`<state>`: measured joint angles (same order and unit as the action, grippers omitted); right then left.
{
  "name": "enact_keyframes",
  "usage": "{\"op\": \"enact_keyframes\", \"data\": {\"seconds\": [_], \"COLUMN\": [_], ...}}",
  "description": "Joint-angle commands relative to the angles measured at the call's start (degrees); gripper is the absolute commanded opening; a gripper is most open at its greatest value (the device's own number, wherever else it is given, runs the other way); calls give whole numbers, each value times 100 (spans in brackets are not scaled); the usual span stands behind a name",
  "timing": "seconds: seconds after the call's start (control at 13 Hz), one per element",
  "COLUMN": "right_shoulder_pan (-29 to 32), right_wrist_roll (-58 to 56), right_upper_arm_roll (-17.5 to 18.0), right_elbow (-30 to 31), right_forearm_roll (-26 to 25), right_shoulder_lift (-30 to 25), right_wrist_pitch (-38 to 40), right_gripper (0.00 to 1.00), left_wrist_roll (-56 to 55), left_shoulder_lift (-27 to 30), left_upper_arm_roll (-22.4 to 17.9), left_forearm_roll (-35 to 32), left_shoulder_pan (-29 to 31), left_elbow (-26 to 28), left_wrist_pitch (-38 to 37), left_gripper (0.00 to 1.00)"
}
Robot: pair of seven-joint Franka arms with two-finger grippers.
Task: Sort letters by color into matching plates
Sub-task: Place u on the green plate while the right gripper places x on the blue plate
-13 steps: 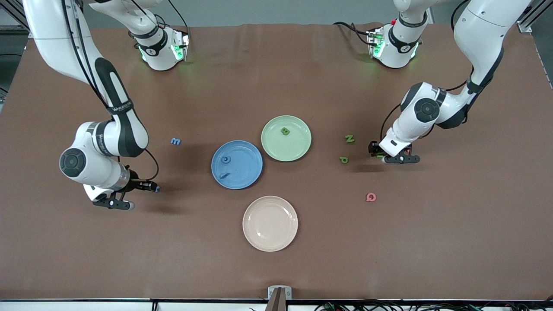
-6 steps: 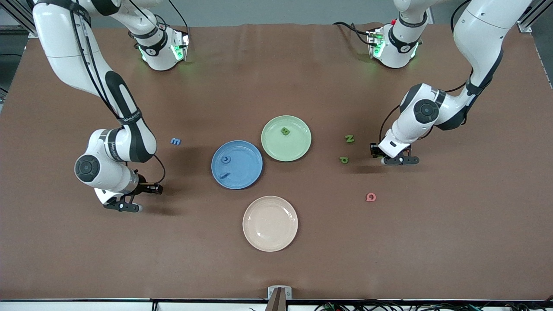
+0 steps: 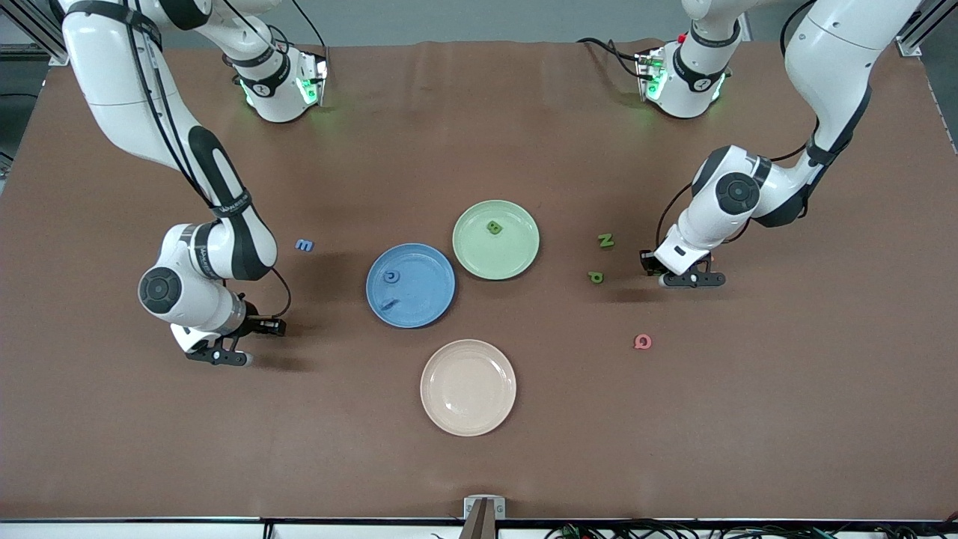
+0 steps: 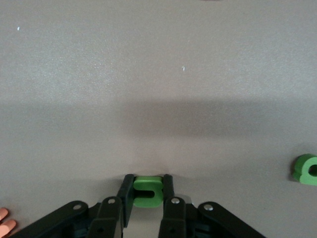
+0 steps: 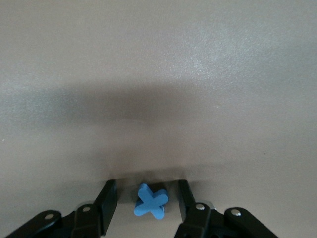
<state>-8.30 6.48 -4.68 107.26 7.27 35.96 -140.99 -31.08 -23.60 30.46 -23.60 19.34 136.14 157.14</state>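
My left gripper (image 3: 661, 272) is low over the table near the left arm's end, shut on a green letter (image 4: 147, 192). My right gripper (image 3: 262, 335) is low near the right arm's end, open, with a blue X letter (image 5: 151, 201) lying between its fingers and touching neither. The blue plate (image 3: 426, 288) holds a blue C (image 3: 391, 276) and another blue letter (image 3: 389, 304). The green plate (image 3: 513, 251) holds a green B (image 3: 494, 227). A blue letter (image 3: 304, 245), a green N (image 3: 606, 240) and a green P (image 3: 596, 277) lie loose on the table.
A cream-beige plate (image 3: 468, 387) sits nearer the front camera than the other two plates. A pink Q (image 3: 642, 342) lies nearer the camera than my left gripper. The left wrist view shows the green P (image 4: 306, 169) at its edge.
My right arm has moved toward the plates and its open gripper now straddles the blue X. My left gripper has barely shifted, but has now shut on the green letter.
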Motion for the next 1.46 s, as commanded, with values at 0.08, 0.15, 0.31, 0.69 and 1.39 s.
{"op": "enact_keyframes", "data": {"seconds": [0.08, 0.15, 0.31, 0.69, 1.39], "right_shoulder_pan": [4, 4, -31, -899, -2668], "right_wrist_roll": [29, 37, 72, 1939, 5047], "right_upper_arm_roll": [29, 29, 46, 72, 72], "right_elbow": [120, 111, 58, -337, -557], "right_forearm_roll": [-77, -77, -77, -51, -24], "right_shoulder_lift": [-28, -28, -98, -572, -538], "right_wrist_pitch": [-78, -60, 19, 1284, 1030], "right_gripper": [2, 0, 0, 0, 85], "left_wrist_roll": [-371, -599, -1160, -2821, -5020], "left_shoulder_lift": [100, 179, 242, 224, -592], "left_upper_arm_roll": [100, 187, 529, 1119, 1093], "left_forearm_roll": [-154, -154, -154, -154, -127], "left_shoulder_pan": [-122, -219, -246, -771, -2442], "left_elbow": [-79, -79, -96, -465, -1615], "left_wrist_pitch": [-17, -130, -280, -1070, -1466], "left_gripper": [19, 19, 19, 19, 20]}}
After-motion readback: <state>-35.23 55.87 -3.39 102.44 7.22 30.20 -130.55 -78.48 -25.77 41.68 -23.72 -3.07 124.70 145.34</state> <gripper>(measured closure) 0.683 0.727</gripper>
